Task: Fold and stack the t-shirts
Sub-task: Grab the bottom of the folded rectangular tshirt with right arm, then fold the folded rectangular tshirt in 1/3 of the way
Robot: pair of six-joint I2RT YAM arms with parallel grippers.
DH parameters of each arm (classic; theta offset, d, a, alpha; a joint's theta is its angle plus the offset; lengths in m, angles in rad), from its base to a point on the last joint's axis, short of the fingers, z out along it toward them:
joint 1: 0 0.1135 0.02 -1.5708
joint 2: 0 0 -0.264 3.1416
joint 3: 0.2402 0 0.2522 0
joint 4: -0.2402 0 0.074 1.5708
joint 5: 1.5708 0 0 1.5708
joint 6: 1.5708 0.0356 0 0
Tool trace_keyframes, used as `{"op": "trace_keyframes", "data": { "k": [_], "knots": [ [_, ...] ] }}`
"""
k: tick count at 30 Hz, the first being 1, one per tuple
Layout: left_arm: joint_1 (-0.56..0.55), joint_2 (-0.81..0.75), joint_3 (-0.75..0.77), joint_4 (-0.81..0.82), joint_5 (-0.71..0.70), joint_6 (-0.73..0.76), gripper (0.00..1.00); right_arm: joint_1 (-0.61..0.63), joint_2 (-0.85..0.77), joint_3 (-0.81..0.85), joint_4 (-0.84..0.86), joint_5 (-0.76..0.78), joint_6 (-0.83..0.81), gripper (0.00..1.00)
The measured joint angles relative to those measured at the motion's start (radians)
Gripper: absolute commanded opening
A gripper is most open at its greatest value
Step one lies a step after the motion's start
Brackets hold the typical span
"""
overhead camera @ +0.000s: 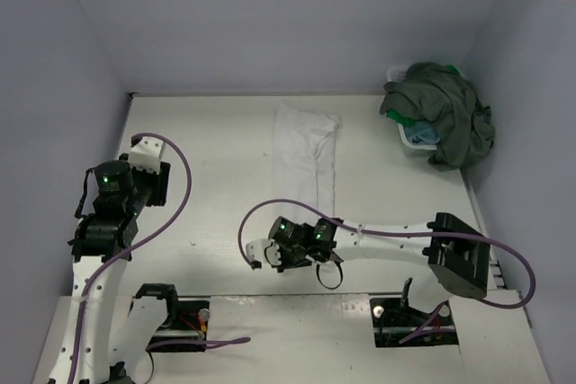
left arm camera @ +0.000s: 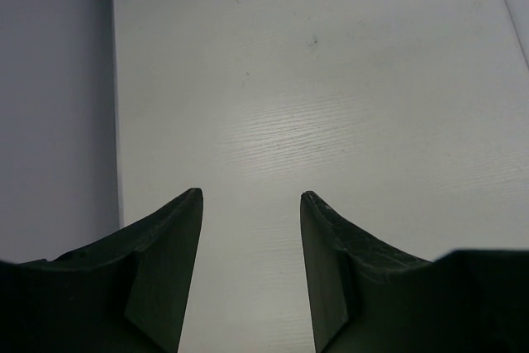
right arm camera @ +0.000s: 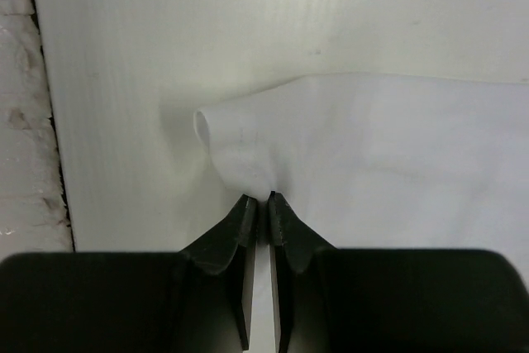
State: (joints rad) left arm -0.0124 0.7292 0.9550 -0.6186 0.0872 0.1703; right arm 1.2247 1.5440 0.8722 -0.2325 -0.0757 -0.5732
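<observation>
We are seeing the white cloth t-shirt (overhead camera: 306,155) lying as a long narrow strip at the centre of the top view, flat on the white table (overhead camera: 207,186). In the right wrist view, the right gripper (right arm camera: 256,197) is pinching the puckered near edge of this shirt, its jaws drawn almost together on the cloth. In the left wrist view, the left gripper (left arm camera: 250,196) is hovering over bare table with its jaws partly apart, holding nothing. At the upper right of the top view, the dark olive-grey cloth t-shirt (overhead camera: 445,110) is draping over the white slatted plastic basket (overhead camera: 396,72). The bright green cloth (overhead camera: 400,117) and the dusty light blue cloth (overhead camera: 421,135) are showing beneath it.
</observation>
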Motion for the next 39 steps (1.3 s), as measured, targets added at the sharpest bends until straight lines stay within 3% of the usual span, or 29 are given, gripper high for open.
{"op": "trace_keyframes", "data": {
  "k": [16, 24, 39],
  "knots": [
    [0.001, 0.014, 0.0, 0.0, 0.003, -0.003, 0.46, -0.303, -0.048, 0.164, -0.078, -0.101, -0.175, 0.06],
    [0.001, 0.018, 0.0, 0.0, 0.017, -0.005, 0.46, -0.487, 0.08, 0.342, -0.083, -0.185, -0.267, 0.06],
    [0.049, 0.024, 0.0, 0.002, 0.046, -0.019, 0.46, -0.629, 0.362, 0.592, -0.097, -0.273, -0.348, 0.06]
  ]
}}
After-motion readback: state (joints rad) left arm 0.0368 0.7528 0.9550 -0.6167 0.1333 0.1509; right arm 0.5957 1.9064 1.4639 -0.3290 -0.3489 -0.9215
